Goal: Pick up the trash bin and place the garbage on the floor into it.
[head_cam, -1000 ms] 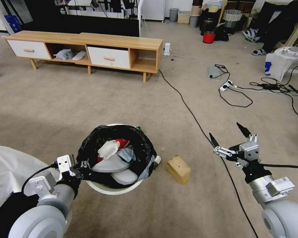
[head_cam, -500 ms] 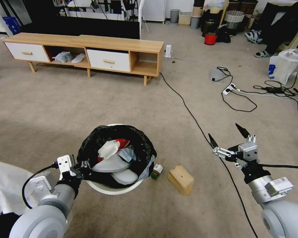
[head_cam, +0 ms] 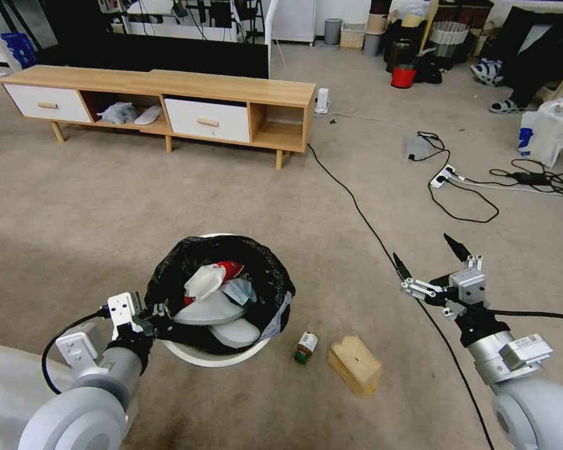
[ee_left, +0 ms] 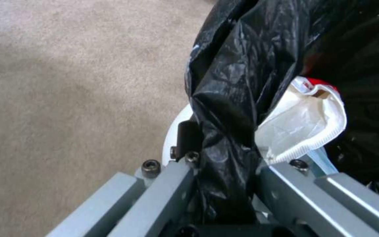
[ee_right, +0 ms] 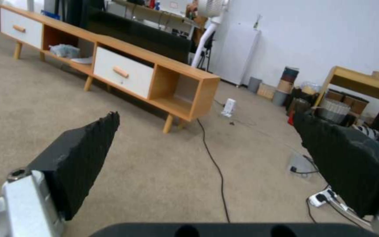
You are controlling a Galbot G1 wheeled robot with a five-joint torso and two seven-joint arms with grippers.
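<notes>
The trash bin (head_cam: 214,359), white with a crinkled black bag (head_cam: 272,281) over its rim, is in front of me, left of centre. It holds a red can, white tissue and pale blue pieces. My left gripper (head_cam: 154,314) is shut on the bag at its near left rim. The left wrist view shows the gripper (ee_left: 224,154) clamping the bag. Garbage lies on the floor (head_cam: 169,194) to the right of the bin: a small green-capped bottle (head_cam: 305,347) and a tan box (head_cam: 355,365). My right gripper (head_cam: 423,251) (ee_right: 211,158) hovers open, up and to the right of the box.
A black cable (head_cam: 369,225) crosses the carpet between the tan box and my right gripper. A low wooden cabinet (head_cam: 169,106) stands at the back. More cables and a power strip (head_cam: 443,176) lie far right, near a white plastic bag (head_cam: 553,128). A white sheet (head_cam: 6,381) lies at the lower left.
The camera has shifted: cabinet, cables and floor litter slid right and downward in the picture, while the bin and both arms kept their places. The small bottle came out from behind the bin.
</notes>
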